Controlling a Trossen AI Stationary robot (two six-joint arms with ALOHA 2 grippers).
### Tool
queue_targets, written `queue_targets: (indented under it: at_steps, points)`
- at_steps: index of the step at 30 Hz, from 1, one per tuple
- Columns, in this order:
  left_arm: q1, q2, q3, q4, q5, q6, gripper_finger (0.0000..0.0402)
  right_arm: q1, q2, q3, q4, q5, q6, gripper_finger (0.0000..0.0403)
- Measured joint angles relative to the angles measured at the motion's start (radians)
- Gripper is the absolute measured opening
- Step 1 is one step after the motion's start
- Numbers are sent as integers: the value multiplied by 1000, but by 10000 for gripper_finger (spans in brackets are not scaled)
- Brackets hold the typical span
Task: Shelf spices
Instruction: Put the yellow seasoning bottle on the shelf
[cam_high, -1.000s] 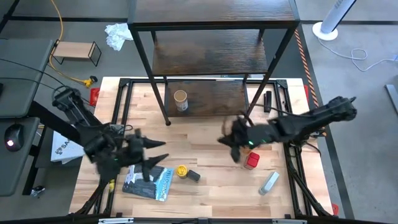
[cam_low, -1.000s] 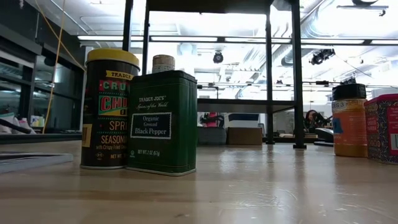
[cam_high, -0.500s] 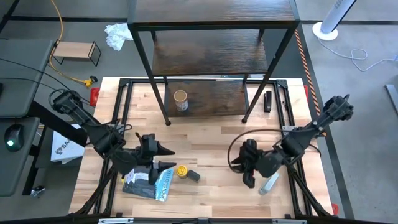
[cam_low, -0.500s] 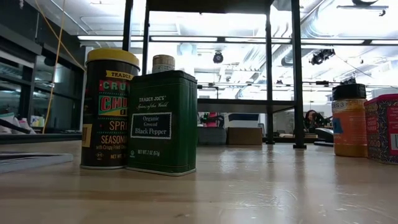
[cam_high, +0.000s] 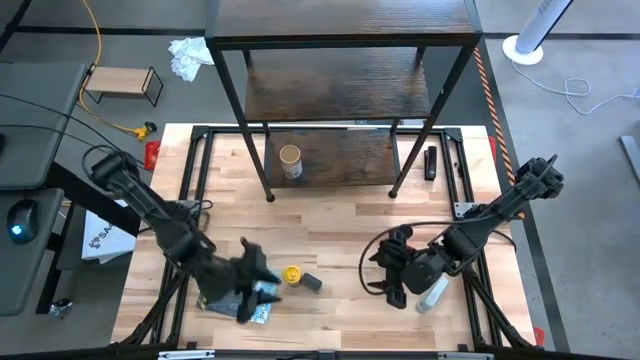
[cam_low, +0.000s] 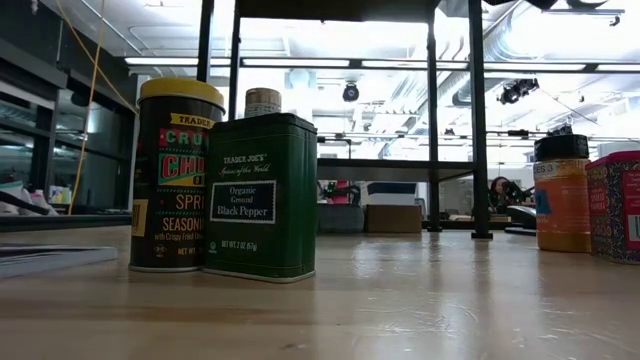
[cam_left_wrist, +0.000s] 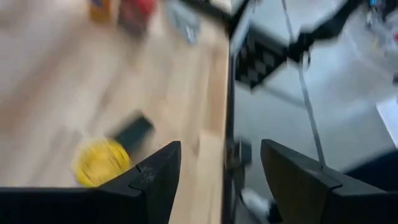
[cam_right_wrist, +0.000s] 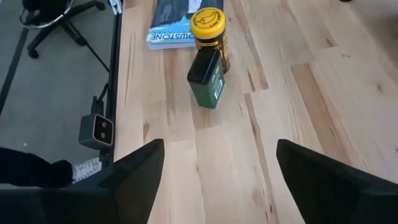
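The yellow-lidded jar (cam_high: 291, 274) and the small black-topped green tin (cam_high: 312, 283) stand side by side near the table's front edge, also the yellow-lidded jar (cam_right_wrist: 207, 25) and tin (cam_right_wrist: 207, 78) in the right wrist view. My left gripper (cam_high: 262, 283) hovers open just left of them; the yellow lid (cam_left_wrist: 102, 163) shows beside its finger. My right gripper (cam_high: 388, 278) hangs open farther right, with nothing between its fingers. The brown jar (cam_low: 560, 195) and the red container (cam_low: 615, 205) stand upright under the right arm. A tan-lidded jar (cam_high: 290, 160) stands on the shelf's lowest board.
A flat blue-grey packet (cam_right_wrist: 168, 25) lies under the left arm. A grey-white tube (cam_high: 435, 293) lies beside the right gripper. The shelf's black legs (cam_high: 268, 195) stand on the table's far half. Bare wood lies between the two grippers.
My right gripper has swung from the table's middle toward the near edge and come lower, and its fingers stand wider apart than before. My left gripper has moved down and rightward toward the yellow-lidded jar, turning as it went. No spice has moved.
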Motion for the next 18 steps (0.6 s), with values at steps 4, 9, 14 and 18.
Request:
queue_targets:
  at_steps: [4, 9, 14, 18]
  points:
    - [-36, 92, 44, -56, 103, -46, 218, -2, -1, 0, 0, -1, -6, 312]
    - [-63, 189, 158, -223, 125, 36, 219, -2, -1, 0, -12, -4, -6, 312]
    - [-27, 230, 217, -293, 156, 169, 229, -15, -1, 0, -35, -20, -8, 312]
    - [18, 230, 240, -362, 221, 265, 249, -49, -2, 0, -3, -19, -7, 312]
